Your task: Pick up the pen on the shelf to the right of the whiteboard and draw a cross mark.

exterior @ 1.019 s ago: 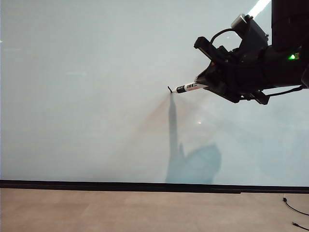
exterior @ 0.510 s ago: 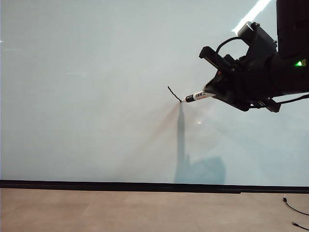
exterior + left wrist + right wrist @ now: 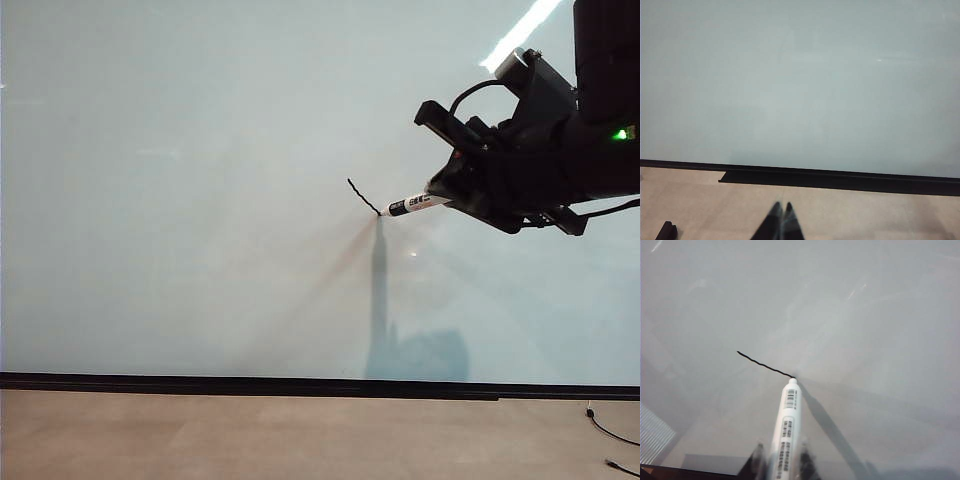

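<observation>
pen point(image 3: 417, 203) moved down-right, stroke point(image 3: 362, 197) apparently longer, right gripper point(image 3: 448, 193) following

A bare test room or lab is showing here: a huge glossy whiteboard point(image 3: 200, 200) is filling nearly the whole wall, with a black strip point(image 3: 250, 384) running along its bottom edge, a plain tan table top lying beneath, loose cables point(image 3: 610, 435) trailing at the right, and ceiling strip lighting reflecting on the board.
</observation>
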Tool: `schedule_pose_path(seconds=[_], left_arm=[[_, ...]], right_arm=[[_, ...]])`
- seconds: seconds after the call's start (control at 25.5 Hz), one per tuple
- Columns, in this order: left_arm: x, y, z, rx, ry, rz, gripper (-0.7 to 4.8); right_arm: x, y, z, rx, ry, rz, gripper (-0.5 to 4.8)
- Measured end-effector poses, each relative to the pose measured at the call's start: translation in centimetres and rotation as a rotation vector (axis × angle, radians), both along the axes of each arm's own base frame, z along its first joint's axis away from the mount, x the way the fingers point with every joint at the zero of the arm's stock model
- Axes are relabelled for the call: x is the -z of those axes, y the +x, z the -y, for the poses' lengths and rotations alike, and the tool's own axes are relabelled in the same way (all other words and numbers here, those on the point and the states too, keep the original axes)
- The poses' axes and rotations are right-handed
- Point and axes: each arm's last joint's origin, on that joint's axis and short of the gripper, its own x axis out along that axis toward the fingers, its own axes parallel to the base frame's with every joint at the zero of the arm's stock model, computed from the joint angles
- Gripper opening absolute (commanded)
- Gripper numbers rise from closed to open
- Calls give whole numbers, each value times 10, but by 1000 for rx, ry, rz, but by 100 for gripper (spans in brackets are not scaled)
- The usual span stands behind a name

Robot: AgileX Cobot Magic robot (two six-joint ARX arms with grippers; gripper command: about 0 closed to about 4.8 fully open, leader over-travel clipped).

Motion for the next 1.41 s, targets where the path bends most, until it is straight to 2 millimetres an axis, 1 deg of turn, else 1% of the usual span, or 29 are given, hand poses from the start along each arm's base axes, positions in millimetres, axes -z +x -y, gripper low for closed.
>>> schedule_pose_path(seconds=[0.35,0.9,1.02,1.14,1.22,1.37,1.41], left_arm=[[0,0,0,0,0,0,-5],[0,0,0,0,0,0,-5],[0,0,0,0,0,0,-5],[0,0,0,0,0,0,-4],[0,0,0,0,0,0,-4],[0,0,0,0,0,0,-4],[0,0,0,0,0,0,-4]], right_arm=[[5,-3,3,34,-10,-18,-4],[5,-4,4,51,-16,-8,-4],[5,-12,7,57,1,41,-4],[8,-30,7,31,14,62,-4],[8,-36,6,13,16,67,-4],[8,-42,2,-33,-13,81,-4],[8,-42,1,-55,-48,99,-4]])
